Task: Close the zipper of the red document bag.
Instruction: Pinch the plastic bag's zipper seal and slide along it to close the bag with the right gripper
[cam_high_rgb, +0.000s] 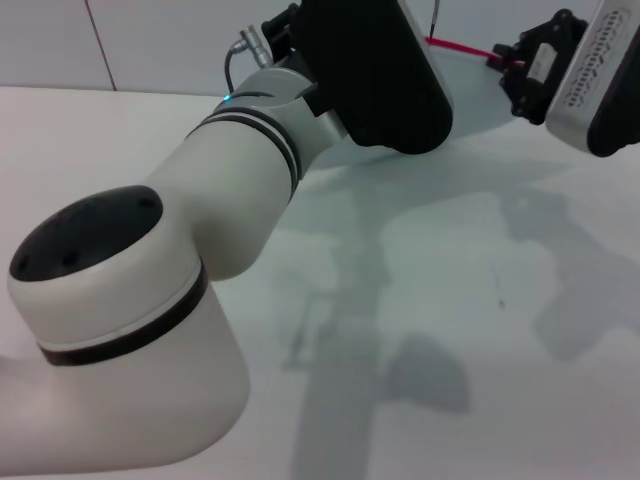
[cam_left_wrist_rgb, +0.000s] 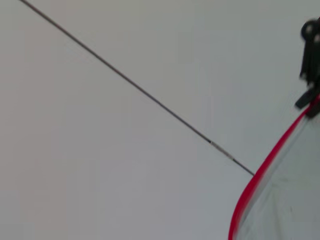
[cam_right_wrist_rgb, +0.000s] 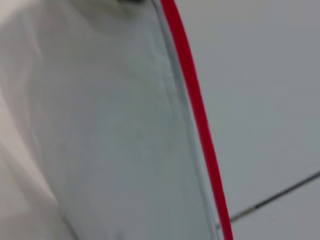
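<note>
Translucent plastic bag (cam_high_rgb: 470, 95) looks light, floppy and slick; brace it beside the zipper (cam_high_rgb: 460, 48), where the right gripper (cam_high_rgb: 515, 70) appears clamped; left gripper's state: cannot tell

translucent pale blue-grey plastic pouch (cam_right_wrist_rgb: 115, 140) w/ thin bright red zipper strip (cam_right_wrist_rgb: 197, 115) | white tabletop (cam_high_rgb: 480, 330), grey shadows | white robot arm (cam_high_rgb: 150, 270), black bands, upper left of head frame | black gripper housing (cam_high_rgb: 375, 70) upper centre

Left arm (cam_high_rgb: 200, 200) reaching far forward, right tool (cam_high_rgb: 515, 70) raised opposite
</note>
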